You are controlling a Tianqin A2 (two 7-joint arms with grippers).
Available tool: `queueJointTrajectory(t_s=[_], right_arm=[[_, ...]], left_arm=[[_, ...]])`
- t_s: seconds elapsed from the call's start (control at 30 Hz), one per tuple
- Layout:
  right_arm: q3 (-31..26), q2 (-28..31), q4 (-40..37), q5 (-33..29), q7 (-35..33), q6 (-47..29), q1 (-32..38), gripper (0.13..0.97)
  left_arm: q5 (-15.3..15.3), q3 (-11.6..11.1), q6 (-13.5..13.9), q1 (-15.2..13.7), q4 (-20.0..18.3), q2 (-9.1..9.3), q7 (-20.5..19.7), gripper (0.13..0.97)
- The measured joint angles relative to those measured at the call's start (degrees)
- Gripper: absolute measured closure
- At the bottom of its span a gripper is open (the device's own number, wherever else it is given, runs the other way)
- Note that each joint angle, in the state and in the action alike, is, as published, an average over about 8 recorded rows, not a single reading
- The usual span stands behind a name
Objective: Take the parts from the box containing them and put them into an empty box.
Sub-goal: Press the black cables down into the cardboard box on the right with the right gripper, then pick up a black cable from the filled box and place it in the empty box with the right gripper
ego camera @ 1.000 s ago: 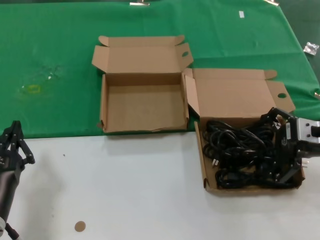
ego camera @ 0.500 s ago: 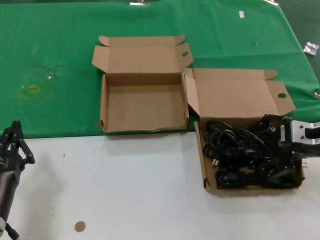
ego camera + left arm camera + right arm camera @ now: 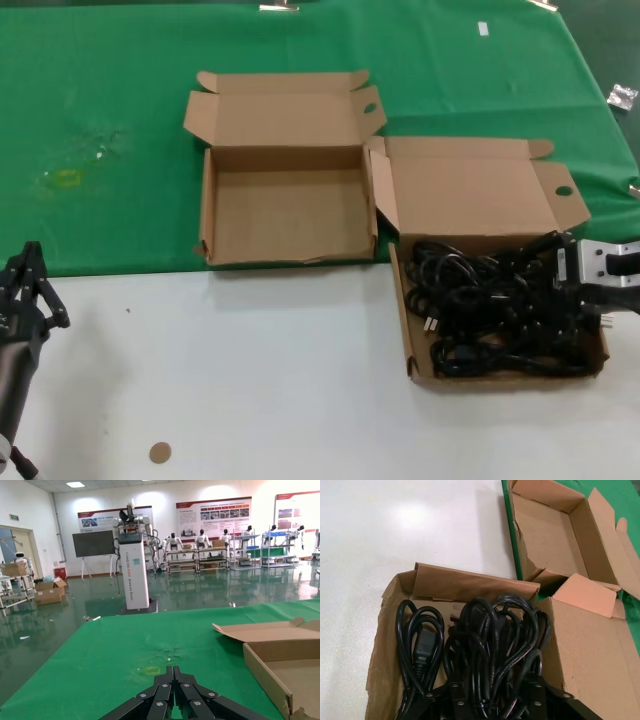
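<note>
**Right gripper down among the cords, left arm parked**

Seen from the head: green cloth [image 3: 120, 120] over the far part of the table, white tabletop [image 3: 250, 380] nearer. On the cloth, the empty box [image 3: 285, 215] with lid folded back, nothing inside. Just beside it toward the right, touching at the corner, the box containing them [image 3: 403, 330], lying partly on white, partly on green. Inside it, the parts [image 3: 480, 315], black cords tangled in loose coils, filling nearly the whole tray.

Right gripper [image 3: 572, 305] low at the right end of that box, fingers sunk in the pile; open or pressed together, cannot tell from here. Shown only by the right wrist view: fingers [image 3: 455, 700] set among the cord loops [image 3: 490, 635], half open and closing on a bundle, and a plug [image 3: 422, 652] lying apart in one coil.

Left gripper [image 3: 25, 290] parked at the near left edge; in the left wrist view, fingers [image 3: 175, 680] pressed together, holding nothing.
</note>
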Motion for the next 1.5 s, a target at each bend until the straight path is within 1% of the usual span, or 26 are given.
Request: queueJointTrajectory(t_s=[0.07, 0.1, 0.37, 0.4, 0.67, 0.87, 1.03, 1.27, 1.5], right_arm=[[0.08, -0.04, 0.06, -0.03, 0.01, -0.04, -0.05, 0.65], [0.12, -0.04, 0.09, -0.05, 0.02, -0.06, -0.08, 0.65], [0.63, 0.52, 1.06, 0.11, 0.45, -0.35, -0.7, 0.82], [0.72, 0.69, 1.32, 0.18, 0.56, -0.46, -0.8, 0.82], [1.64, 2.29, 3.88, 1.25, 1.78, -2.2, -0.61, 0.907], [2.06, 2.07, 4.97, 1.55, 3.23, -3.64, 2.17, 0.908], [1.36, -0.63, 4.4, 0.03, 4.83, -3.57, 6.17, 0.91], [-1.24, -7.36, 2.3, -3.83, 7.28, -2.1, 11.36, 0.911], [-4.63, -16.41, -1.94, -8.58, 9.61, 0.77, 15.92, 0.911]], left_arm=[[0.0, 0.0, 0.0, 0.0, 0.0, 0.0, 0.0, 0.945], [0.0, 0.0, 0.0, 0.0, 0.0, 0.0, 0.0, 0.945], [-0.01, 0.0, 0.0, 0.0, 0.0, 0.0, 0.0, 0.945], [-0.01, 0.0, 0.0, 0.0, 0.0, 0.0, 0.0, 0.945], [-0.01, 0.0, 0.0, 0.0, 0.0, 0.0, 0.0, 0.945], [-0.01, 0.0, 0.0, 0.0, 0.0, 0.0, 0.0, 0.945], [-0.01, 0.0, 0.0, 0.0, 0.0, 0.0, 0.0, 0.945], [-0.01, 0.0, 0.0, 0.0, 0.0, 0.0, 0.01, 0.945], [-0.01, 0.0, 0.0, 0.0, 0.0, 0.0, 0.01, 0.945]])
